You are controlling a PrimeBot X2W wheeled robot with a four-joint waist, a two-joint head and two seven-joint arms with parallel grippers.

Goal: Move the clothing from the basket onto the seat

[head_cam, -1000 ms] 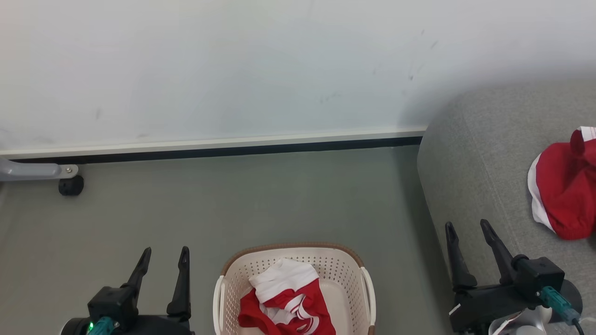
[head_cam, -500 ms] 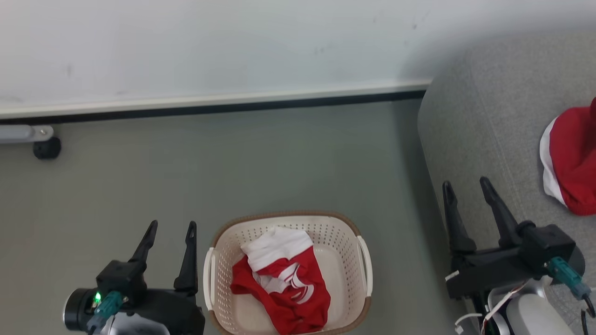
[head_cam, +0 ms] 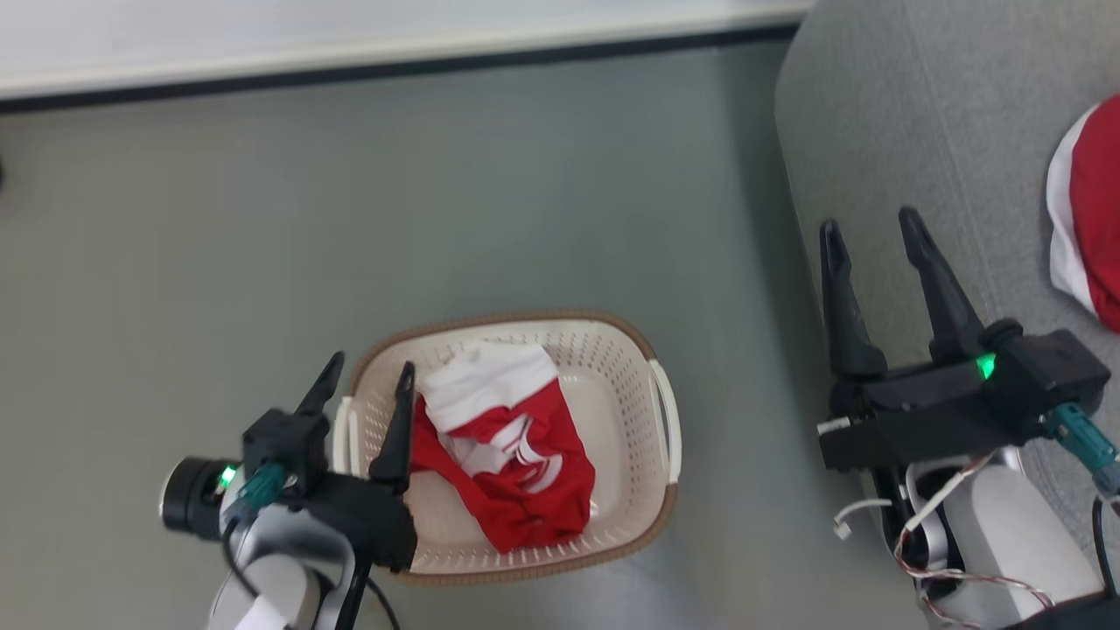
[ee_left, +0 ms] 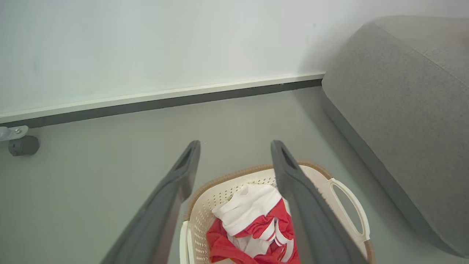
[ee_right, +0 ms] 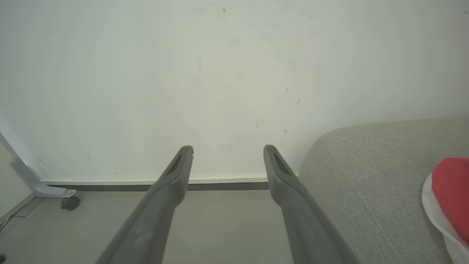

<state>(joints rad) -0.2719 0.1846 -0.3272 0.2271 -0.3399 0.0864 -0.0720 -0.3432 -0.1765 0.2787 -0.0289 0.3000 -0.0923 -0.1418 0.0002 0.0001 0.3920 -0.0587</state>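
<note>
Left tool (head_cam: 370, 366) spread, empty, at left rim of basket (head_cam: 643, 516), lower centre; garment (head_cam: 507, 455) inside, second garment (head_cam: 1089, 219) on seat (head_cam: 919, 114), right edge. Right tool (head_cam: 869, 223) spread too. Aim for the bunched red middle and pinch deep.

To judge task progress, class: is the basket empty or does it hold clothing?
Not empty. A crumpled red-and-white garment lies inside the basket; a second garment lies on the couch.
</note>
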